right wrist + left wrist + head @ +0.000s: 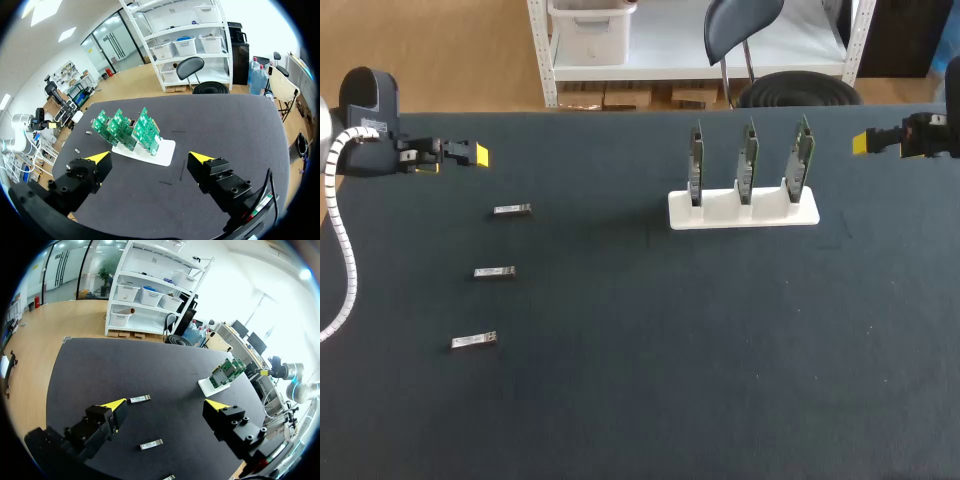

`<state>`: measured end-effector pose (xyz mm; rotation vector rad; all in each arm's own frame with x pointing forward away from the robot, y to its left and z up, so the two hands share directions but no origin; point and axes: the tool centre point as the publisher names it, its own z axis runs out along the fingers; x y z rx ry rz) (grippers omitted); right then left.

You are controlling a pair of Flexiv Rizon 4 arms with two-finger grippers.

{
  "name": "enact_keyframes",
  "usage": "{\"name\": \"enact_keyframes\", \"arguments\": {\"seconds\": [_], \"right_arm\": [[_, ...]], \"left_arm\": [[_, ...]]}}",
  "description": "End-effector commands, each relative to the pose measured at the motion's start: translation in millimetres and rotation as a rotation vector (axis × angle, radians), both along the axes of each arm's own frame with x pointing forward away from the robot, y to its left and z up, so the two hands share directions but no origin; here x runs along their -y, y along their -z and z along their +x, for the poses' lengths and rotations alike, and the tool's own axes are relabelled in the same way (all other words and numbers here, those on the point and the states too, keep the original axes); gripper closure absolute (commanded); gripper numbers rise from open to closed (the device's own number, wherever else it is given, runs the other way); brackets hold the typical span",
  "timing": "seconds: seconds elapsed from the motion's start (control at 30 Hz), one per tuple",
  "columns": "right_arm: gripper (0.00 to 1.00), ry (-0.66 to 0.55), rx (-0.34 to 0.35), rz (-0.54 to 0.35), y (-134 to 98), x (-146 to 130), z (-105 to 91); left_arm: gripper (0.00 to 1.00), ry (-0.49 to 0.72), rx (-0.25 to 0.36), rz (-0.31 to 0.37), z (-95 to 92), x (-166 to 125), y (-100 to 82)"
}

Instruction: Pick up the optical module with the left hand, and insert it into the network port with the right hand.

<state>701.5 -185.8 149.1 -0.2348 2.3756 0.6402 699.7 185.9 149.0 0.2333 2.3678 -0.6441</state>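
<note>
Nearest optical module (473, 341) lies flat, long axis left-right.

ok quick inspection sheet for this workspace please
surface: dark table
job's things: three modules lying flat in a line on the left side, apart from each other; white stand on the right side holding three green cards upright
clutter: nothing seen
grippers: left gripper open, empty, above the table; right gripper open, empty, above the table
cables: white hose hanging by the left arm
surroundings: white shelving unit with bins and a black chair behind the table
</note>
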Motion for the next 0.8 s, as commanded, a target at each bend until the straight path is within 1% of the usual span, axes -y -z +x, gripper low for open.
{"name": "enact_keyframes", "arguments": {"seconds": [0.03,0.77,0.8], "right_arm": [[0.00,0.005,0.000,-0.004,-1.4,-0.8,-1.7],[0.00,0.005,0.000,-0.004,-1.4,-0.8,-1.7],[0.00,0.005,0.000,-0.004,-1.4,-0.8,-1.7]], "left_arm": [[0.00,-0.003,-0.004,0.006,-0.1,1.0,-1.2],[0.00,-0.003,-0.004,0.006,-0.1,1.0,-1.2],[0.00,0.010,0.005,0.043,1.3,-1.3,-0.6]]}}
